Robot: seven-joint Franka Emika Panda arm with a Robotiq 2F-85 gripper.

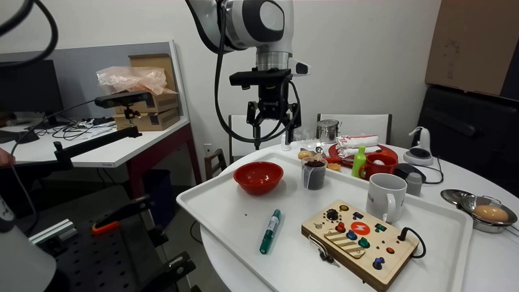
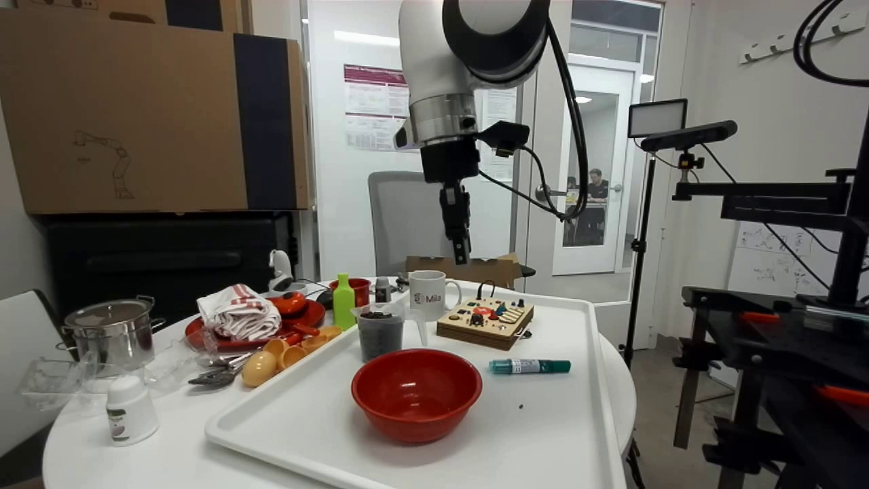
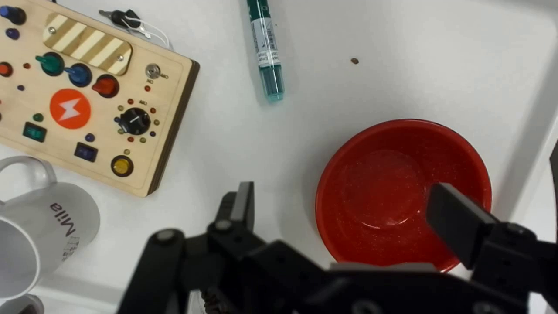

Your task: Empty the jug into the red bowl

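in an exterior view, the end effector (image 1: 272, 143) hangs spread mid-frame, the jug (image 1: 314, 177) below it and to the right.

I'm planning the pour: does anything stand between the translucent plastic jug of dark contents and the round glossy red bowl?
Nothing visible does: in an exterior view, the white rectangular tray shows between the jug and the bowl. The cylindrical green plastic marker lies off that line.

bowl (image 1: 258, 181): red | jug (image 2: 380, 337): clear, dark contents (image 1: 315, 163) | marker (image 1: 270, 232): green | mug (image 1: 383, 198): white | towel (image 2: 237, 314): white, red-striped
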